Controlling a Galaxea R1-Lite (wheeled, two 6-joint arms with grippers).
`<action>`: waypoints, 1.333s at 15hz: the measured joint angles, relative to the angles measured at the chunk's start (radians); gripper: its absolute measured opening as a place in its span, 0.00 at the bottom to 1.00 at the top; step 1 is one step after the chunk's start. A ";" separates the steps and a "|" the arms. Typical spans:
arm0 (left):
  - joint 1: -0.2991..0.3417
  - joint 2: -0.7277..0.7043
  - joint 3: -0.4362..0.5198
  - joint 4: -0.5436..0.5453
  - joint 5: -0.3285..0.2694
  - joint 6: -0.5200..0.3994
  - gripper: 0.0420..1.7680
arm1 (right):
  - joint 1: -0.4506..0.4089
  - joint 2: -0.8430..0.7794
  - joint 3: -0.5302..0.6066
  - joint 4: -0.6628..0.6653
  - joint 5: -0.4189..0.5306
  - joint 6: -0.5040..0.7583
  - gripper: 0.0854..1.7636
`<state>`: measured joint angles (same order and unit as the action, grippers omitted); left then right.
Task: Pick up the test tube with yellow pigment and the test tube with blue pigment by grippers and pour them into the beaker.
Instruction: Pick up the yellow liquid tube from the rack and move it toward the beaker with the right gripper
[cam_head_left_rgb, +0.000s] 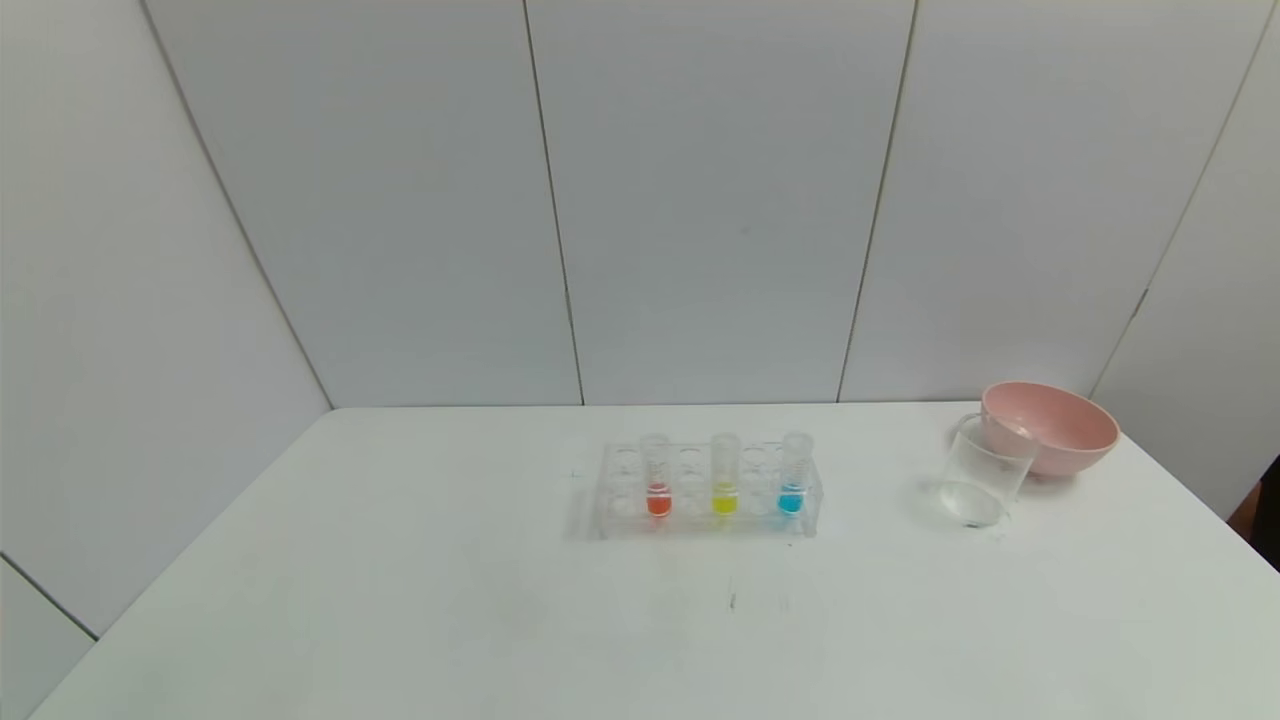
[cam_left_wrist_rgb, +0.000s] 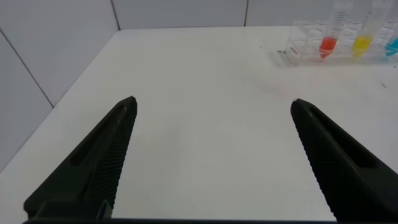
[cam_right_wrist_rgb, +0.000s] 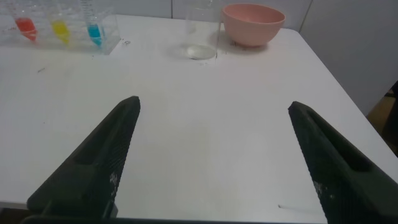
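Head view: clear plastic rack (cam_head_left_rgb: 612, 500) mid-table, three ridged clear tubes upright in it. Orange-red tube (cam_head_left_rgb: 657, 478) at 9 o'clock of test tube with yellow pigment (cam_head_left_rgb: 725, 476); test tube with blue pigment (cam_head_left_rgb: 793, 475) at its 3 o'clock. Beaker (cam_head_left_rgb: 985, 478), thin clear cylinder, well off at rack's 3 o'clock, just beside glossy pink bowl (cam_head_left_rgb: 1050, 427).

Left wrist view: left gripper (cam_left_wrist_rgb: 211, 162) spread wide, released, ribbed black fingers (cam_left_wrist_rgb: 102, 158) over bare white table (cam_left_wrist_rgb: 205, 81).

Right wrist view: right gripper (cam_right_wrist_rgb: 214, 162) also spread, holding nothing.

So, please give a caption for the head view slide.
Clear rack holding red, yellow and blue tubes; beaker and pink bowl at right.
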<state>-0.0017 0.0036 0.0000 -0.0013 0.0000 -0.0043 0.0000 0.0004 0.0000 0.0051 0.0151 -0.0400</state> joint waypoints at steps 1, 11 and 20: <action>0.000 0.000 0.000 0.000 0.000 0.000 1.00 | 0.000 0.000 0.000 0.000 0.000 0.000 0.97; 0.000 0.000 0.000 0.000 0.000 0.000 1.00 | 0.000 0.000 0.000 -0.002 -0.003 0.003 0.97; 0.000 0.000 0.000 0.000 0.000 0.000 1.00 | 0.000 0.000 -0.002 -0.011 -0.008 0.010 0.97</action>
<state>-0.0017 0.0036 0.0000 -0.0013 0.0000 -0.0043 0.0000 0.0004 -0.0019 -0.0057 0.0074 -0.0296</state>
